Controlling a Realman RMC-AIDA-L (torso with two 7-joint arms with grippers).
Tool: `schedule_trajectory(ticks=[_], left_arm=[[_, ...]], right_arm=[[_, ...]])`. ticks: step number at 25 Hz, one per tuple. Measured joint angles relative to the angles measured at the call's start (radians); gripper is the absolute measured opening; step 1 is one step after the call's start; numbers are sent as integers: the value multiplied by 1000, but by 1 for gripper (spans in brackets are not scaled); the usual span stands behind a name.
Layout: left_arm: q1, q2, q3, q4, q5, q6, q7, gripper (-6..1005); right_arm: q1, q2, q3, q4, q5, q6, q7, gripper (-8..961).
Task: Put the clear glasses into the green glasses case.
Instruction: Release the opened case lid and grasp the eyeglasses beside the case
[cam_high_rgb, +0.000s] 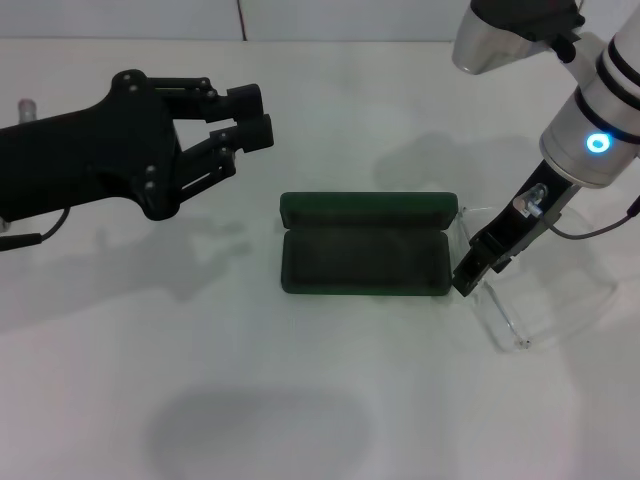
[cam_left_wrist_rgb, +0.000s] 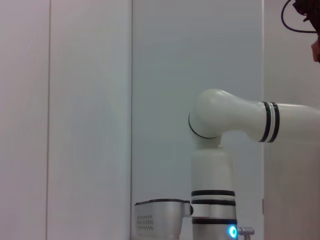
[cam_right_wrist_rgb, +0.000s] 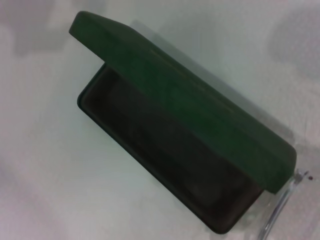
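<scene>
Black right pincer (cam_high_rgb: 470, 277): lowered to the desk at the right end of the case, at the near corner of the clear glasses; whether its fingers are apart or closed on the frame cannot be told.
Right arm: white and silver, reached down from the upper right with a blue ring light lit; its forearm slanted toward the case.
Left pincer (cam_high_rgb: 255, 118): black, held raised over the desk to the left of the case, well apart from it; fingers seen only narrowly parted, nothing held between them.
Left arm: extended in from the left edge, pincer pointed to the right.
Clear glasses (cam_high_rgb: 520, 295): transparent frame lain on the desk just to the right of the case, outside it; one edge seen beside the case's end in the right wrist view (cam_right_wrist_rgb: 280, 212).
Green glasses case (cam_high_rgb: 365, 245): dark green, open, lid stood up along the far side; dark lining shown, nothing seen in it (cam_right_wrist_rgb: 175, 145).
Desk (cam_high_rgb: 300, 400): white, plain surface.
</scene>
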Motion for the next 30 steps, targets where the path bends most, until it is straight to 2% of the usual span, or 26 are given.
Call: schedule_trajectory(ticks=[9, 20, 22, 30], left_arm=[[4, 0, 0, -5, 0, 0, 4, 242], [10, 0, -4, -5, 0, 0, 4, 243], [11, 0, -4, -6, 0, 0, 4, 244], [18, 0, -6, -6, -5, 0, 4, 242]], right_arm=[[-3, 0, -13, 24, 1, 9, 3, 553], [-19, 0, -16, 26, 0, 29, 4, 426], [-21, 0, -17, 26, 0, 30, 5, 278], [-27, 1, -16, 26, 1, 30, 10, 193]])
